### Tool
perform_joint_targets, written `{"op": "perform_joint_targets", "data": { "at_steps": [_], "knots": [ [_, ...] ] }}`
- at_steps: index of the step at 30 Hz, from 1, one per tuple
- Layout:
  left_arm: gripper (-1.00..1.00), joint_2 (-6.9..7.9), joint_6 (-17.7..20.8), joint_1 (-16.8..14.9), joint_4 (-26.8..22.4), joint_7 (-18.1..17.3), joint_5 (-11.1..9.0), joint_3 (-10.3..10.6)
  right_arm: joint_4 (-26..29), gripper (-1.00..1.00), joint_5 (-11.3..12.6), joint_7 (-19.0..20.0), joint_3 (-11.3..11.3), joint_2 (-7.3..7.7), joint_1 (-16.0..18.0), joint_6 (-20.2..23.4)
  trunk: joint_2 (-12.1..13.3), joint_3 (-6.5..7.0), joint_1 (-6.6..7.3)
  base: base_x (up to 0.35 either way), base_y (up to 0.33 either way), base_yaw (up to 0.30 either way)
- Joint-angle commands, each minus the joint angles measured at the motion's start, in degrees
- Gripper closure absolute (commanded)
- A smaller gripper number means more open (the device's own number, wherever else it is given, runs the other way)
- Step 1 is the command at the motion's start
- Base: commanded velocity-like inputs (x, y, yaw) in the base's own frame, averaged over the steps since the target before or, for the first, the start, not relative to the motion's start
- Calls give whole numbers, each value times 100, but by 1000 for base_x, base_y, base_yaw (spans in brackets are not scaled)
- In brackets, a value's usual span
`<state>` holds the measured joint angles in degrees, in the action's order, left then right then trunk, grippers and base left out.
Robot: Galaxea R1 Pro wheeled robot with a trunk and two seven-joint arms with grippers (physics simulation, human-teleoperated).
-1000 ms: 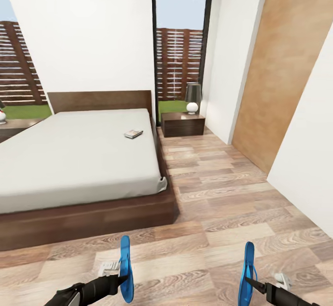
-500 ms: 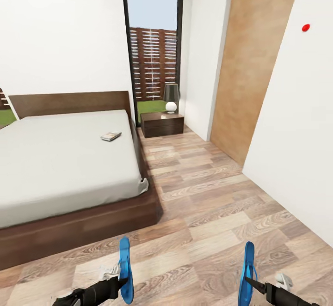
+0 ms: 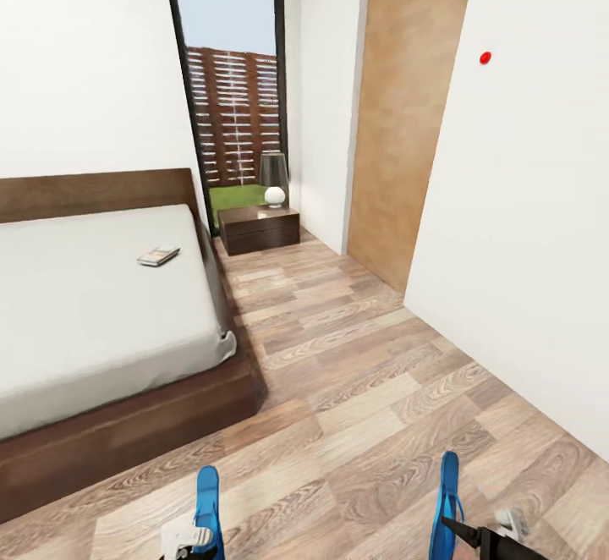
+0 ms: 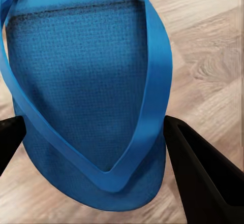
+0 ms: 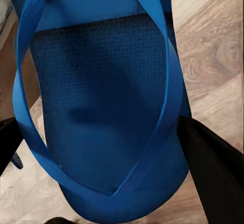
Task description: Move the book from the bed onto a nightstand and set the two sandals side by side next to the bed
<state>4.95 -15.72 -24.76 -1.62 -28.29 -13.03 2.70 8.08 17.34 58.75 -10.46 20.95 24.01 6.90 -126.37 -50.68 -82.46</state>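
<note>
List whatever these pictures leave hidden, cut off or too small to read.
- Book on the bed: too small in the head view to read its cover.
- Bed: cut off by the head view's left edge.
- Left claw and left sandal: cut by the head view's bottom edge.
- Floor under the right sandal: hidden by it in the right wrist view.

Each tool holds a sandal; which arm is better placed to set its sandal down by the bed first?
Left, probably: its sandal hangs on the side of the bed, nearer the frame. The right sandal hangs over open floor, farther off.

From where I stand, no lettering reads anywhere; the book point(image 3: 158, 255) on the bed point(image 3: 85, 315) is too small.
</note>
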Motion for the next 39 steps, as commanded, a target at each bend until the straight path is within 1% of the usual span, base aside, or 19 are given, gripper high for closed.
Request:
{"op": "perform_joint_targets", "data": {
  "at_steps": [1,3,5,10,26,30,32,39],
  "knots": [
    [100,-6,-17,-3,14,-21,-43,20,-211,100,6,24,-83,-10,7,38,-2,-5,1,0,0,-280],
    [100,-15,-18,-2,23,-20,-42,20,-538,100,6,27,-84,-19,7,-156,-2,-5,1,0,0,-270],
    [100,-21,-18,-2,27,-19,-42,21,-704,100,6,30,-84,-20,7,-357,-2,-5,1,0,0,-262],
    [100,-28,-19,-2,30,-12,-42,20,-818,100,6,34,-84,-21,7,-497,-2,-5,1,0,0,-258],
    [100,-45,-19,-2,34,-6,-50,28,-843,100,6,35,-81,-21,7,-514,-2,-5,1,0,0,-265],
    [100,-159,-19,-2,38,4,-57,21,-843,100,6,32,-80,-21,7,-514,-2,-5,1,0,0,-258],
    [100,-186,-19,-2,39,6,-59,20,-843,100,6,35,-81,-21,7,-515,-2,-5,1,0,0,-118],
    [100,-196,-19,-2,39,7,-59,20,-843,100,6,35,-82,-21,7,-514,-2,-17,1,0,0,-20]
  ]
}}
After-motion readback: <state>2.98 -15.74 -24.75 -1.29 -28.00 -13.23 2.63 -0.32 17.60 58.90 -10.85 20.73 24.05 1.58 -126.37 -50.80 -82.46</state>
